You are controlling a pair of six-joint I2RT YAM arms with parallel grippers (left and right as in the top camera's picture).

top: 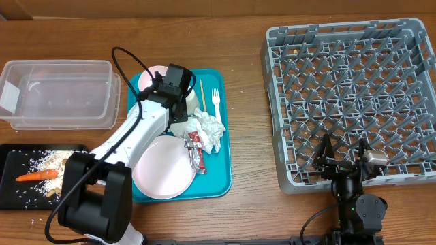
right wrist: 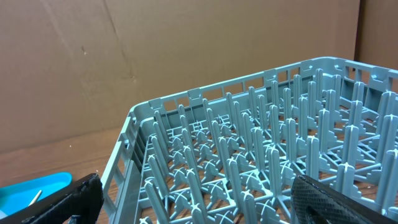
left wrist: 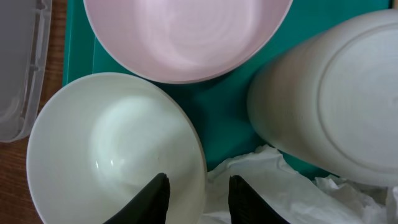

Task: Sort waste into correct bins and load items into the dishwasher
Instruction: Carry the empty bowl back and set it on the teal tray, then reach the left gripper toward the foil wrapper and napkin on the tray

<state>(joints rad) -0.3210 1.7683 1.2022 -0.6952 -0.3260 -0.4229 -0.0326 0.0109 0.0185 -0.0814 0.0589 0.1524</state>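
Observation:
My left gripper is open over the teal tray. Its fingers straddle the rim of a small white bowl, one inside and one outside above a crumpled white napkin. A pinkish bowl lies just beyond, and a white cup is to the right. The pale-pink plate, the red-and-white wrapper, the white fork and the wooden stick lie on the tray. My right gripper is open over the front edge of the grey dish rack.
The teal tray sits at centre left. The clear tub stands at far left. The black tray in front of it holds a carrot piece and rice scraps. Bare wood lies between tray and rack.

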